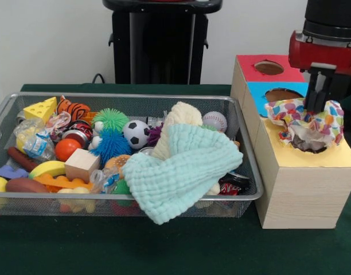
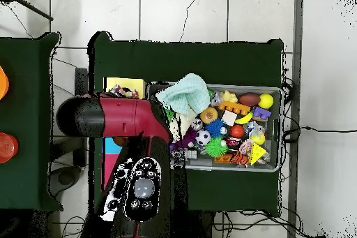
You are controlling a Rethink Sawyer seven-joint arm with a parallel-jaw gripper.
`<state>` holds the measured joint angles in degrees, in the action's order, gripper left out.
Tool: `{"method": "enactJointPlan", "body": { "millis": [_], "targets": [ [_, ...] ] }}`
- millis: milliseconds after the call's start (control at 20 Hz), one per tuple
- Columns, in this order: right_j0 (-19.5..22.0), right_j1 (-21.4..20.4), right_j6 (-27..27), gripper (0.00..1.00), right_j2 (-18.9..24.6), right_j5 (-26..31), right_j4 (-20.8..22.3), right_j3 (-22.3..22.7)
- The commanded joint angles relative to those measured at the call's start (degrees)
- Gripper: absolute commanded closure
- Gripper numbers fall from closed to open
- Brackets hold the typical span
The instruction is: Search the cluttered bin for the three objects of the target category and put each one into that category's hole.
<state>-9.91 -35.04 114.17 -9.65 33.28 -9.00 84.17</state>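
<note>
The wire mesh bin (image 1: 244, 197) holds many toys. A crumpled white wrapper with multicolour polka dots (image 1: 304, 121) sits partly in the round hole of the yellow top panel (image 1: 336, 156) on the pale wooden box (image 1: 296, 195). My gripper (image 1: 317, 106) comes down from above and is shut on the wrapper's top. Two more crinkly wrappers lie at the bin's left end: a clear and yellow one (image 1: 33, 137) and one with a red print (image 1: 58, 121). In the overhead view the arm (image 2: 136, 120) hides the gripper; the yellow panel (image 2: 129, 83) and the bin (image 2: 279, 132) show.
The blue-topped hole (image 1: 281, 93) and red-topped hole (image 1: 269, 67) lie behind the yellow one. A mint knitted cloth (image 1: 181, 172) drapes over the bin's front rim, with a cream cloth (image 1: 181, 117) behind it. Spiky balls, a soccer ball, a wooden block and toy food fill the bin.
</note>
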Motion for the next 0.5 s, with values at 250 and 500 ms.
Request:
{"method": "enactJointPlan", "body": {
  "millis": [250, 500],
  "targets": [
    [0.75, 2.85, 4.57, 1.0, 3.87, -5.83, 3.34, 6.56],
    [0.33, 4.4, 4.03, 1.0, 3.0, -7.11, 3.95, 2.86]
  ]
}}
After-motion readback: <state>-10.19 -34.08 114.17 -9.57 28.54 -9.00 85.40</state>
